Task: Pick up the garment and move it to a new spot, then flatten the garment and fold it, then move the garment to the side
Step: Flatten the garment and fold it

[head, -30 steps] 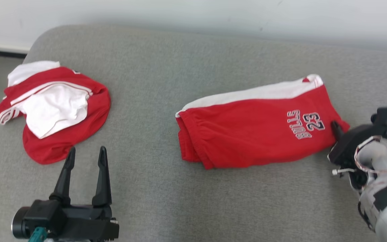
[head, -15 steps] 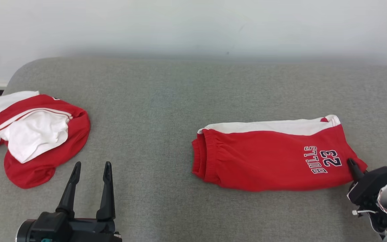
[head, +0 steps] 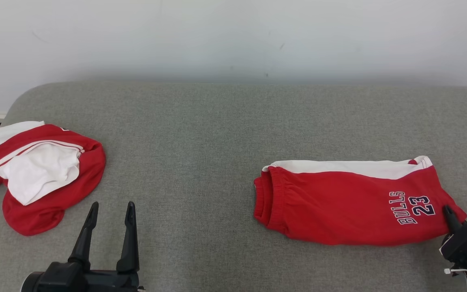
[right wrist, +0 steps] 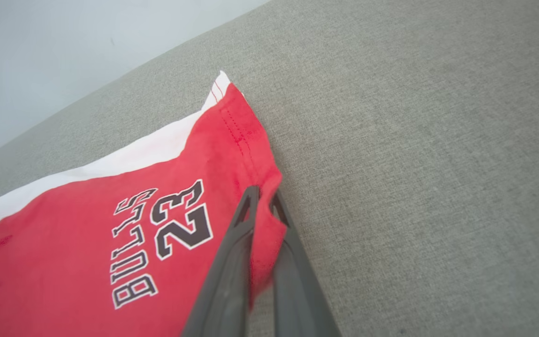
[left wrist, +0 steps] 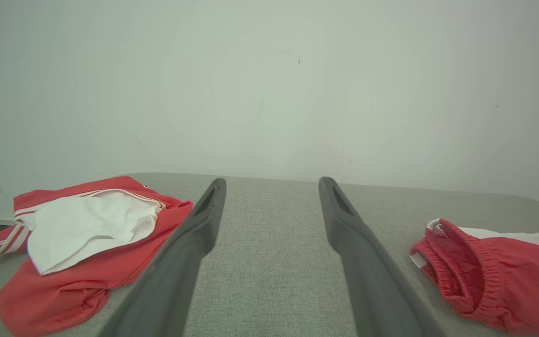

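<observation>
Right wrist view: right claw point(right wrist: 264, 194) pinches red shorts point(right wrist: 87, 224).

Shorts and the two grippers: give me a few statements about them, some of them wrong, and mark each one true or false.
1. The right gripper is shut on a corner of the shorts. True.
2. The left gripper holds the crumpled garment. False: it is open and empty, apart from that garment.
3. The shorts lie in a rumpled heap. False: they lie folded flat on the grey cushion.
4. The shorts carry the print BULLS 23. True.
</observation>
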You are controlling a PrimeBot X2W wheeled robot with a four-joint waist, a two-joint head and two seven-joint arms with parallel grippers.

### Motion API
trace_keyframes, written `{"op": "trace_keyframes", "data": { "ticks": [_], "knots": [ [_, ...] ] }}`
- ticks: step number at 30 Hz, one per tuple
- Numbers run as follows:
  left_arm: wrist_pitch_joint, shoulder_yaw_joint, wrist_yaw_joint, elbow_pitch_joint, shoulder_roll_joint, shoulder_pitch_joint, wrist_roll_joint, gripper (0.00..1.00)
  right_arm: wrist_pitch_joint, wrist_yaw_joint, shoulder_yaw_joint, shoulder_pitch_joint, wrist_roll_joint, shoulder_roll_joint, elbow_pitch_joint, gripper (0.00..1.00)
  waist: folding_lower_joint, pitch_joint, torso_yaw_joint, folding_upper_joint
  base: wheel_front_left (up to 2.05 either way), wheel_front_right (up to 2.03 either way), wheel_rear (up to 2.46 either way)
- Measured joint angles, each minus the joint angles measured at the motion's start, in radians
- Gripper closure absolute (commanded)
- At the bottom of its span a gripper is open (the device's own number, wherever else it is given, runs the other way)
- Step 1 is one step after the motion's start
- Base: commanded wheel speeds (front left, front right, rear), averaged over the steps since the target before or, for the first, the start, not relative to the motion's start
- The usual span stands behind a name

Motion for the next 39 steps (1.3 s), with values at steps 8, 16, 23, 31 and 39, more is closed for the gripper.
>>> {"op": "trace_keyframes", "data": {
  "ticks": [8, 16, 23, 31, 39],
  "knots": [
    [0.0, 0.006, 0.0, -0.002, 0.0, 0.014, 0.0, 0.0, -0.036, 0.0, 0.008, -0.001, -0.058, 0.034, -0.091, 1.0, 0.0, -0.011, -0.009, 0.0001, 0.0, 0.0, 0.0],
    [0.0, 0.009, 0.0, -0.003, 0.0, 0.015, 0.002, 0.0, -0.034, 0.0, 0.009, 0.021, -0.088, 0.08, -0.246, 1.0, 0.0, -0.014, -0.007, 0.0001, 0.0, 0.0, 0.0],
    [0.0, 0.003, 0.0, -0.001, 0.0, 0.01, 0.002, 0.0, 0.008, 0.0, -0.005, 0.069, -0.135, 0.162, -0.411, 1.0, 0.0001, -0.011, 0.01, 0.0001, 0.0, 0.0, 0.0],
    [0.0, -0.005, 0.0, 0.004, 0.0, 0.004, 0.001, 0.0, 0.073, 0.0, -0.028, 0.1, -0.204, 0.282, -0.549, 1.0, 0.0001, -0.006, 0.038, 0.0001, 0.0, 0.0, 0.0],
    [0.0, -0.006, -0.002, 0.007, 0.0, -0.011, -0.008, 0.0, 0.141, 0.0, -0.022, 0.136, -0.283, 0.375, -0.582, 1.0, 0.0001, 0.011, 0.069, 0.0001, 0.0, 0.0, 0.0]
  ]
}}
